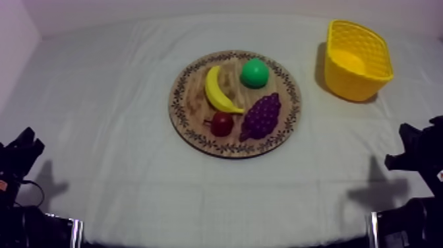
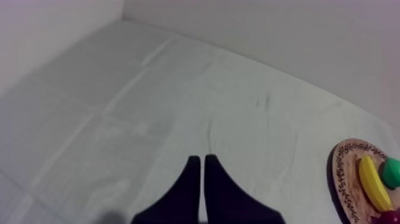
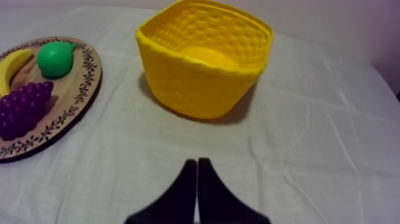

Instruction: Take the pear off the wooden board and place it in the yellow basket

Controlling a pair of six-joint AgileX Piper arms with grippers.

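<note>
Grey-white cloth covers the table (image 1: 118,191), w/ plenty of bare room: wide open stretches at the near side and left, plus a free strip btwn the round wooden board (image 1: 191,99) and the yellow basket (image 1: 349,84). Board sits abt mid-table. Basket stands upright toward the far right, close to the back edge where cloth meets wall, well apart from the board. On the board, four toy fruit: the pear (image 1: 254,72), green, at the far side toward the basket, just beside the banana (image 1: 217,91), which curves along left of centre. Bunch of grapes (image 1: 262,116) lies in front of the pear; small red fruit (image 1: 221,123) at the near side, close by banana tip and grapes, touching or not I can't tell. Basket's mouth faces up, its woven yellow floor in plain sight. Left arm (image 1: 18,153) and right arm (image 1: 416,146) sit low at the near corners, well back from the board. Left claw (image 2: 202,159) is pressed together into a narrow wedge over bare cloth. Right claw (image 3: 196,162) is likewise pressed together, pointing toward the basket w/ bare cloth btwn.
</note>
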